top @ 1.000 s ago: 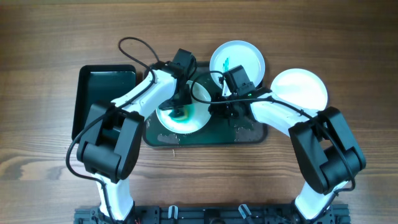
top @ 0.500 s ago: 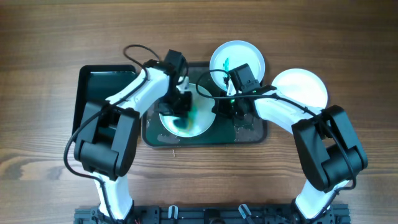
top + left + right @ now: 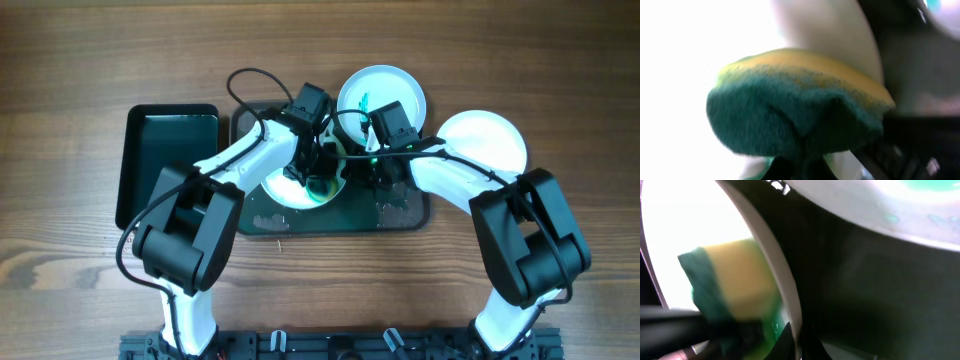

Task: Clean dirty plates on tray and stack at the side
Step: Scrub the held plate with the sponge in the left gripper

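Your left gripper [image 3: 316,178], clenched on the sponge [image 3: 790,110], has slid rightward across the plate [image 3: 283,190] on the tray [image 3: 405,215], crowding its right rim beside the right gripper [image 3: 368,172], whose grip you cannot tell; the plate's left side lies open, and a smeared plate [image 3: 381,98] sits at the tray's far edge

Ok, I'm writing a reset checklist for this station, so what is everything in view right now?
Scrubbed plate: 1, white with green smears, on the centre tray.
Smeared plate: 1, white with green marks, at that tray's far edge.
Clean plate: 1, white, on the table right of the tray.
Sponge: 1, yellow with green pad, on the scrubbed plate.
Centre tray: 1, black, mid-table.
Left tray: 1, black, beside the centre tray.
Table: 1, brown wood.
Left gripper: 1, black, shut on the sponge.
Right gripper: 1, black, pinching the scrubbed plate's rim.
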### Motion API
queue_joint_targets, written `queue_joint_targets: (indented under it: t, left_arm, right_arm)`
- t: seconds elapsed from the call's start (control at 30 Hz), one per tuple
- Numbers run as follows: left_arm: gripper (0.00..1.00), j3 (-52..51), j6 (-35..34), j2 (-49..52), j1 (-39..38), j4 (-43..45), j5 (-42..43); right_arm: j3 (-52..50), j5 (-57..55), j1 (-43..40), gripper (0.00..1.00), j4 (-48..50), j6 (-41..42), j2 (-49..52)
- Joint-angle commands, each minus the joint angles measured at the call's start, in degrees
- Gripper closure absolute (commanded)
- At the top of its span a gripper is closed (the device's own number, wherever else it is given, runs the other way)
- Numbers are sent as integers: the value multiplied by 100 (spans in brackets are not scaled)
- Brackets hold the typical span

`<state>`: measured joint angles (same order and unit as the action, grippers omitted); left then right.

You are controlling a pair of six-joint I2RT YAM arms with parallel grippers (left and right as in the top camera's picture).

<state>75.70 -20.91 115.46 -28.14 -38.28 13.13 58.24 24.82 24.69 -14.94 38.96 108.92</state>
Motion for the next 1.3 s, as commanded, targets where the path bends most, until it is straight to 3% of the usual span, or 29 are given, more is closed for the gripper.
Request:
queue_joint_targets:
  t: [0.0,0.17,0.33,0.4,0.57,0.63,0.7,0.83,1.03,1.13,1.27]
  left_arm:
    - [96,-55,-551,157,422,358,-2457]
    - [96,-55,-1298,157,911,315,-3126]
    - [96,-55,-1530,157,1233,-533,-2610]
    - [96,-55,-855,157,1237,-940,-1727]
    - [96,-55,1856,157,1102,-1657,1790]
    - [96,-55,2330,157,986,-1716,2422]
    - [96,-55,2347,157,868,-1432,2387]
    - [96,-55,2144,157,715,-693,1735]
    - [96,-179,586,157,662,822,-463]
    - [96,-181,-59,157,662,979,-1917]
    - [96,-181,-1036,157,667,516,-3980]
  right_arm:
    - [20,101,31,95,-92,2,188]
    - [20,98,31,95,-98,-7,190]
    - [20,96,31,96,-94,-17,190]
    - [20,98,31,96,-90,-15,188]
    - [20,101,31,96,-72,-9,190]
    - [20,107,31,96,-76,4,188]
    - [20,223,31,96,-46,7,188]
    - [20,223,31,96,-52,4,188]
    - [20,181,31,96,-52,2,188]
    - [20,160,31,96,-50,4,188]
    - [20,160,31,96,-52,0,188]
